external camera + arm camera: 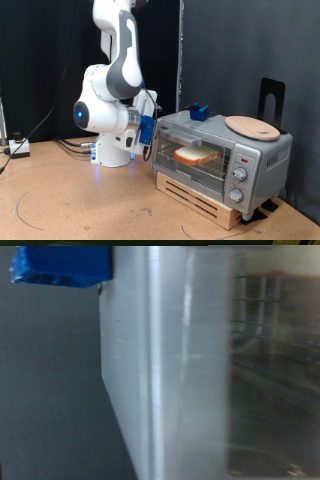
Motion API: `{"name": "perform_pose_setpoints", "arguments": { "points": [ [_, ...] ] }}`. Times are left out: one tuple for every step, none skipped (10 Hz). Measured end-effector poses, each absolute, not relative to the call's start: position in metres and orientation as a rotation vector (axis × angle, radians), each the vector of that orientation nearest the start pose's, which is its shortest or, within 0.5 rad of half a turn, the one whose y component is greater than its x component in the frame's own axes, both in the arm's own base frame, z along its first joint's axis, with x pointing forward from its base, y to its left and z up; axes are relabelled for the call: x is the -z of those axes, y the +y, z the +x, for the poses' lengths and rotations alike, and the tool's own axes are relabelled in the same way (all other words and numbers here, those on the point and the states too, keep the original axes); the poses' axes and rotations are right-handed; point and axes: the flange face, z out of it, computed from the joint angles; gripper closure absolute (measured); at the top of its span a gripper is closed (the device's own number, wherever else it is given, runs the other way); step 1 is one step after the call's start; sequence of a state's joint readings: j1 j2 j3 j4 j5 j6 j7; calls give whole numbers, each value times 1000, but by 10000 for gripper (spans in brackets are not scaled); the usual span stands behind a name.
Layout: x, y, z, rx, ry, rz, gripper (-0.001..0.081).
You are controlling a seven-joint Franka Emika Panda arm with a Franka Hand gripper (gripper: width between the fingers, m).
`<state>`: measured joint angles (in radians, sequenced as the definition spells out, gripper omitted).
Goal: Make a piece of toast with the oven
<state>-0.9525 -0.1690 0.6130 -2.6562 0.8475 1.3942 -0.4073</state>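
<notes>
Gripper [147, 131] crowds the oven [222, 150]'s left end, toast [195, 156] inside; can't tell jaws' state. A shove could slide it off its wooden stand [200, 193].

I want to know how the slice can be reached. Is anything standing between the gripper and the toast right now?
Yes: the oven's closed glass door. The toast lies on the rack behind it, while the gripper sits outside, at the oven's end on the exterior view's left.
</notes>
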Motion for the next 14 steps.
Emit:
{"name": "perform_pose_setpoints", "arguments": {
  "points": [
    [-289,-16,312,-765,384,-1940,-1],
    [-293,-14,309,-763,412,-1962,-1],
    [-296,-17,309,-757,453,-1983,-1],
    [-294,-26,311,-736,503,-2010,-1],
    [-291,-38,314,-699,561,-2037,-1],
    [-289,-51,318,-669,615,-2046,-1],
    [-289,-63,323,-655,648,-2040,-1],
    [-285,-71,329,-666,653,-2009,-1],
    [-284,-70,329,-667,651,-2011,-1],
    [-284,-72,328,-676,610,-2041,-1],
    [-284,-80,332,-692,558,-2078,-1],
    [-284,-89,341,-699,528,-2087,-1],
    [-282,-97,350,-695,511,-2076,-1],
    [-281,-105,360,-684,508,-2053,-1]
  ]
}}
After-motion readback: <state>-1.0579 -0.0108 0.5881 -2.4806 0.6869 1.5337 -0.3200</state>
